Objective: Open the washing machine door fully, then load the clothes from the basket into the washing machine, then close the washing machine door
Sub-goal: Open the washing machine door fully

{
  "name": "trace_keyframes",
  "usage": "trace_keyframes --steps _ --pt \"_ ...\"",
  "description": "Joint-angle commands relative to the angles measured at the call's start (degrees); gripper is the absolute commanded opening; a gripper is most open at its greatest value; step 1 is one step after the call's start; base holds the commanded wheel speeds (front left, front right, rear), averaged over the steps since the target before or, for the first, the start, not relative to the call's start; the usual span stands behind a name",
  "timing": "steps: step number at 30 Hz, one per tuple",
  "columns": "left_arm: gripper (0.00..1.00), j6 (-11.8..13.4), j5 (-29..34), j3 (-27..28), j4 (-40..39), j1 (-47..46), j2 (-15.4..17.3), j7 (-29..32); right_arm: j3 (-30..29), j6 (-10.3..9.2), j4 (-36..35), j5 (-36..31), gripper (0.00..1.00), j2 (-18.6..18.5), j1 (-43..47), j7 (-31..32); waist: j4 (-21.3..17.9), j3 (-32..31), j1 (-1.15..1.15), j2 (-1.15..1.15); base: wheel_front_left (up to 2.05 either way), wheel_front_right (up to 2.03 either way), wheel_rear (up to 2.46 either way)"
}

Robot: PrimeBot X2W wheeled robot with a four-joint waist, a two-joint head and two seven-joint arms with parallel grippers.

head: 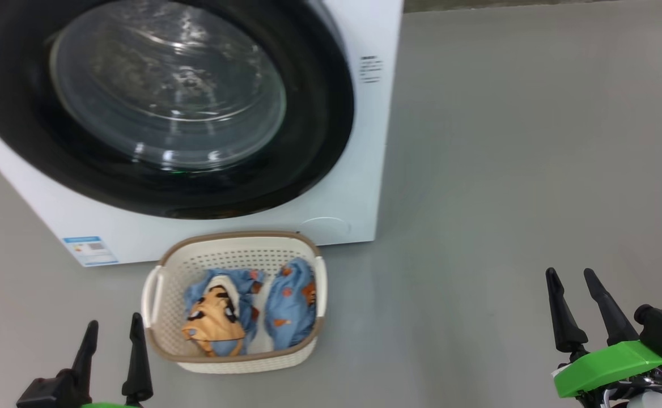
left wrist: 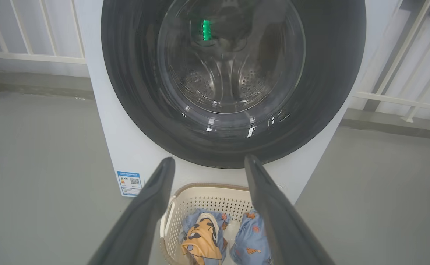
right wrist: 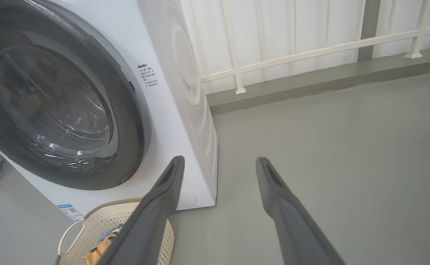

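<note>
The white washing machine (head: 359,170) stands ahead with its round door (head: 166,107) shut, black rim around a bulging glass window. On the floor in front sits the cream basket (head: 232,249) holding two light-blue clothes (head: 223,311), one with an orange cartoon face. My left gripper (head: 114,331) hangs open at the basket's left, empty. Far to the basket's right, my right gripper (head: 570,280) is open and empty over bare floor. The left wrist view looks at the door (left wrist: 233,81) and basket (left wrist: 200,198) between open fingers. The right wrist view catches the door (right wrist: 53,103) and basket (right wrist: 90,226).
Grey floor (head: 506,170) spreads to the right of the machine. A white railing (right wrist: 292,55) and a low kerb run behind the machine. A blue label (head: 90,250) marks the machine's lower left corner.
</note>
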Motion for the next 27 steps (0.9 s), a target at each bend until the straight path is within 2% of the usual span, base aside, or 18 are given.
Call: trace_keyframes --steps 1,8,17,18,19,22,24,27 --pt "1.00 -0.12 -0.31 1.89 -1.71 -2.18 0.73 -0.61 0.97 0.32 -1.51 -0.36 1.00 -0.80 -0.95 -0.71 -0.02 0.07 0.00 0.00 1.01 0.73 -1.74" --pt "1.00 -0.12 -0.33 2.03 -1.36 -2.08 0.62 -0.61 1.07 0.32 -1.35 -0.07 1.00 -0.97 -1.15 -0.71 0.04 -0.11 0.00 0.00 0.56 0.55 -1.11" --pt "1.00 -0.12 -0.70 2.35 -0.67 -1.59 0.03 -0.61 3.10 0.32 -0.73 0.91 1.00 -1.21 -2.65 -0.71 0.41 -0.07 0.00 0.00 0.05 0.05 -0.11" --pt "1.00 -0.12 -0.73 2.29 -0.68 -1.52 -0.08 -0.61 3.48 0.32 -0.64 1.26 0.87 -1.16 -3.09 -0.71 0.49 0.01 0.00 0.00 0.00 0.00 0.00" --pt "1.00 -0.12 -0.75 2.21 -0.68 -1.47 -0.17 -0.61 3.91 0.32 -0.56 1.63 0.46 -1.17 -3.60 -0.71 0.57 0.11 0.00 0.00 0.00 0.00 0.00" --pt "1.00 -0.12 -0.92 2.07 -0.64 -1.49 -0.43 -0.61 4.66 0.32 -0.45 3.54 0.00 -0.97 -5.59 -0.71 0.82 0.50 0.00 0.00 0.00 0.00 0.00" --pt "1.00 -0.12 -1.00 1.97 -0.64 -1.51 -0.51 -0.61 4.71 0.32 -0.48 4.40 0.00 -0.88 -6.35 -0.71 0.93 0.61 0.00 0.00 0.00 0.00 0.00" --pt "1.00 -0.12 -1.48 1.53 -0.72 -1.66 -0.72 -0.61 4.89 0.32 -1.03 9.54 0.00 -0.18 -8.95 -0.71 1.31 1.09 0.00 0.00 0.00 0.00 0.00"
